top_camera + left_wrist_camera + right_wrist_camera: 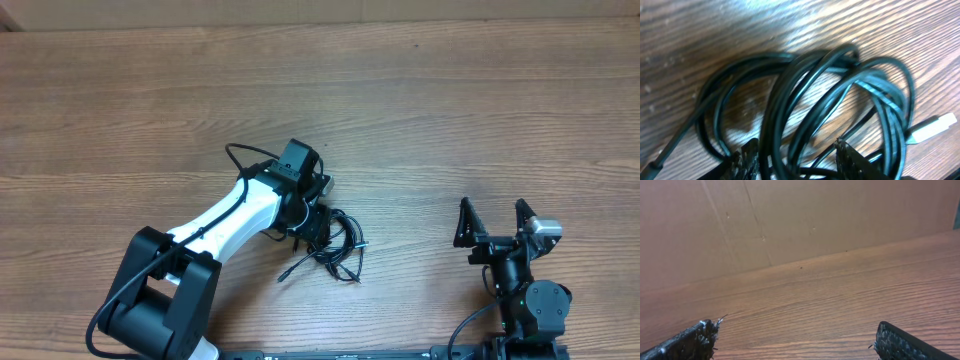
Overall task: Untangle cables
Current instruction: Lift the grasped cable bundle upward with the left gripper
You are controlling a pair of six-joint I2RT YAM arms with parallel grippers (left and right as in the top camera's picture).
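The cables [340, 248] are thin black cords in a tangled bundle on the wooden table just left of centre; one strand ends in a small plug [284, 275] at the lower left. My left gripper [313, 224] is down on the bundle's left side. In the left wrist view the cables [810, 100] fill the frame in overlapping loops, with a silver-tipped plug [935, 127] at the right. My left gripper [797, 159] is half open and closing and its fingers straddle several strands. My right gripper [495, 222] is open and empty, far to the right of the cables.
The wooden table [450, 110] stretches behind and to both sides. The right wrist view shows the right gripper [797, 342] over bare wood, with a brown cardboard wall [790, 220] behind the table's far edge. The left arm's own thick black cable [240, 155] loops near its wrist.
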